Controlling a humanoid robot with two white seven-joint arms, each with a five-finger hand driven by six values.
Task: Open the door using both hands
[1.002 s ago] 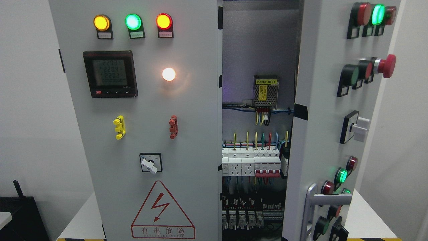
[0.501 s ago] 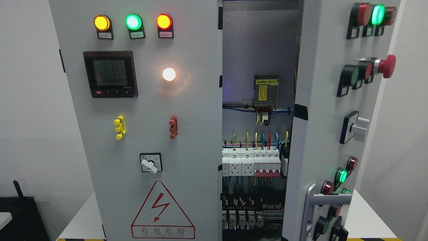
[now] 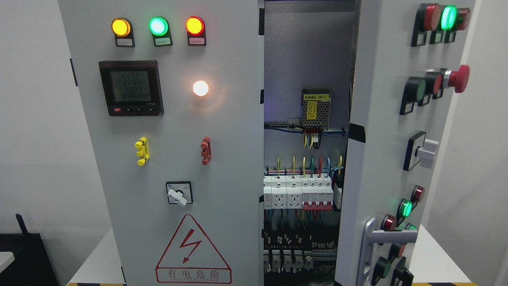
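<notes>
A grey electrical cabinet fills the head view. Its right door stands swung partly open toward me, carrying push buttons, a red mushroom button and a silver handle near its lower edge. The left door is closed flat, with three lit lamps, a digital meter and a red lightning warning sign. Between the doors the inside shows a power supply, coloured wires and rows of breakers. Neither of my hands nor arms appears in the picture.
The cabinet stands on a white table with a yellow-black striped front edge. A dark object sits at the lower left. White walls lie on both sides.
Only the digits on the meter have changed; the doors hold the same position.
</notes>
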